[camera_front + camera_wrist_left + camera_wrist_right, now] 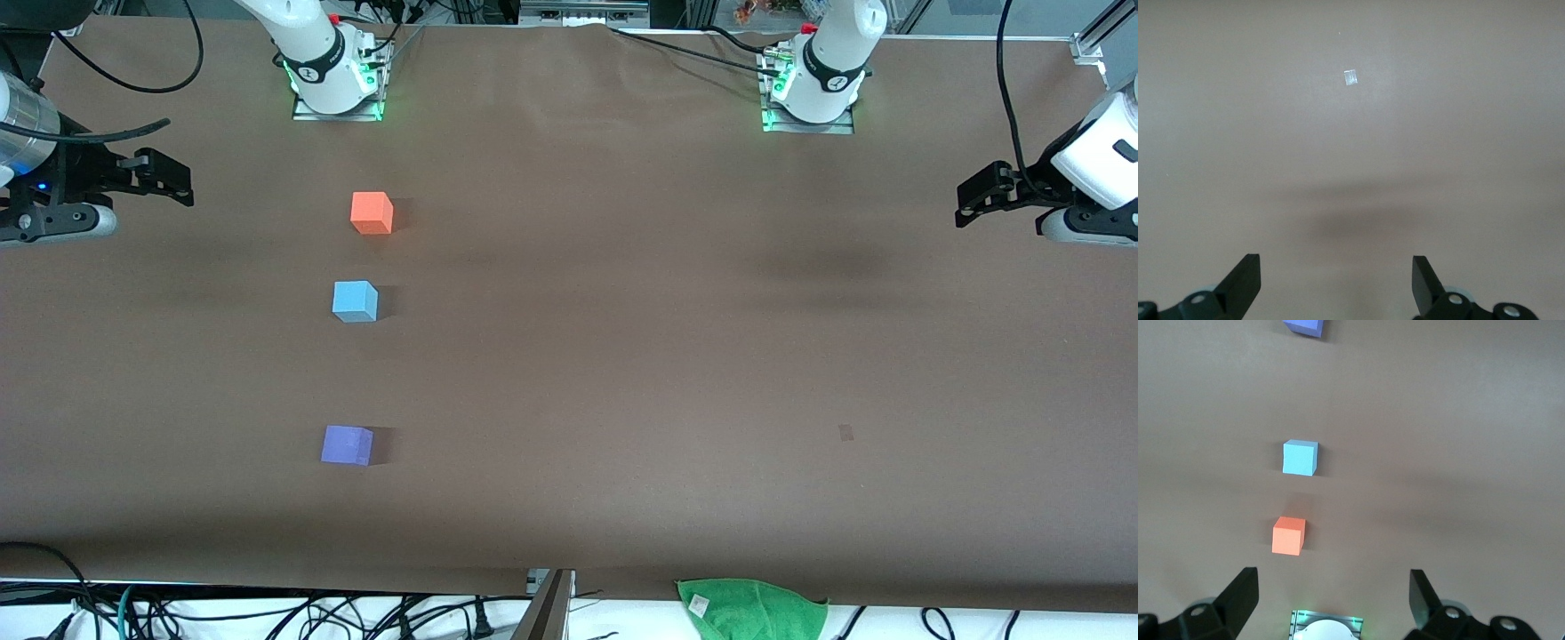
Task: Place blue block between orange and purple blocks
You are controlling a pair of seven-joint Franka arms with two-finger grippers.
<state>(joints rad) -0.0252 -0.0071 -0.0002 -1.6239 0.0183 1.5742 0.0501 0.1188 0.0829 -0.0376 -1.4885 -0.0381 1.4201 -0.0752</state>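
Both tools hang open and empty: the right tool (169, 182) over the worktop's (622, 356) edge at the right arm's end, the left tool (978, 191) over the edge at the left arm's end. On the worktop, the blue block (356, 301) sits in line between the orange block (372, 213) and the purple block (347, 445), which lies nearest the front camera, all apart

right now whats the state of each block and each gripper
blue block: flat on the table, in line between the other two, closer to the orange
orange block: on the table, untouched
purple block: on the table, nearest the front camera
left gripper: open, empty, waiting
right gripper: open, empty
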